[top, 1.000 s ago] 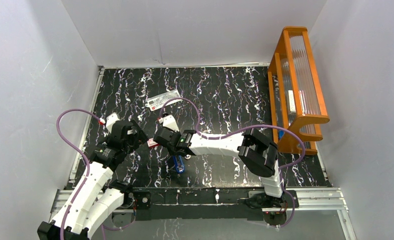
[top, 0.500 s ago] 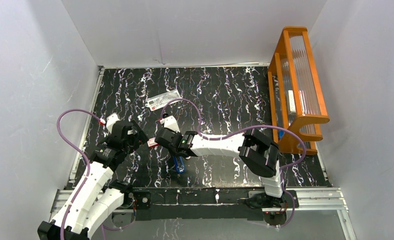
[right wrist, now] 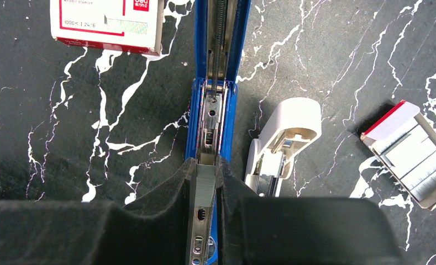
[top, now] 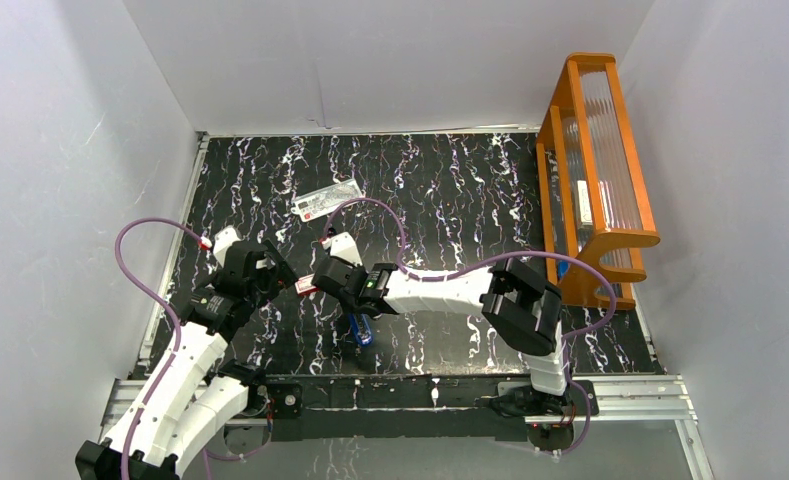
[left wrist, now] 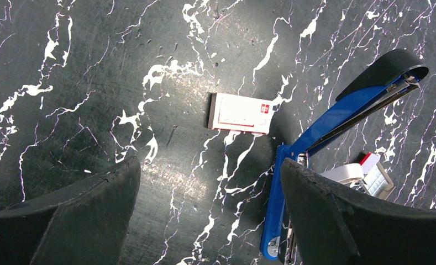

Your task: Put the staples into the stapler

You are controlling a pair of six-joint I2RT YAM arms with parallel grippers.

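The blue stapler lies hinged open on the black marbled table, with its silver rail facing up. My right gripper is shut on a short grey strip of staples and holds it right over the rail, in line with it. The red-and-white box sleeve lies to the left of the stapler, and the box tray with more staples lies to its right. My left gripper stands open well above the table, with the sleeve ahead of it and the stapler at its right finger.
A small white stapler-like device lies just right of the blue one. A flat clear packet lies farther back on the table. An orange wooden rack stands along the right edge. White walls enclose the table.
My right gripper has crept very slightly along the stapler with the strip still in it. The left arm has not moved.
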